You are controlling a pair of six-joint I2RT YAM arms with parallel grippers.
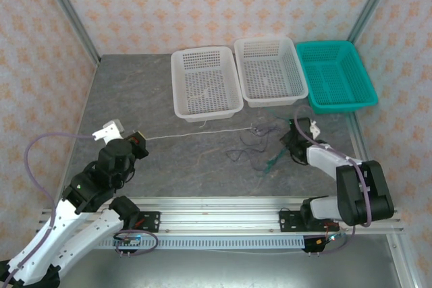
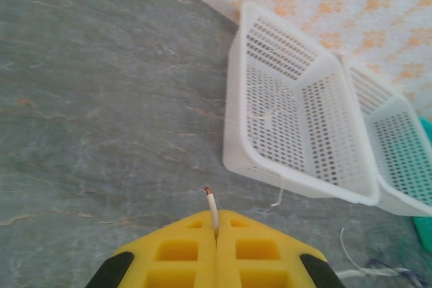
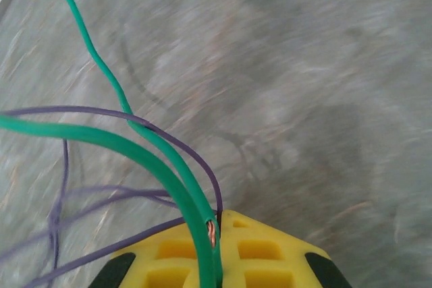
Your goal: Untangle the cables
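A thin white cable runs taut across the table from my left gripper toward the tangle at centre right. In the left wrist view its stripped end pokes out between my yellow pads, which are shut on it. My right gripper sits at the tangle's right side. In the right wrist view its pads are shut on green cable, its split jacket showing copper, and a purple cable. More purple loops trail left.
Two white baskets and a teal basket stand in a row at the back. The left white basket is close ahead of my left gripper. Patterned walls and metal posts enclose the table.
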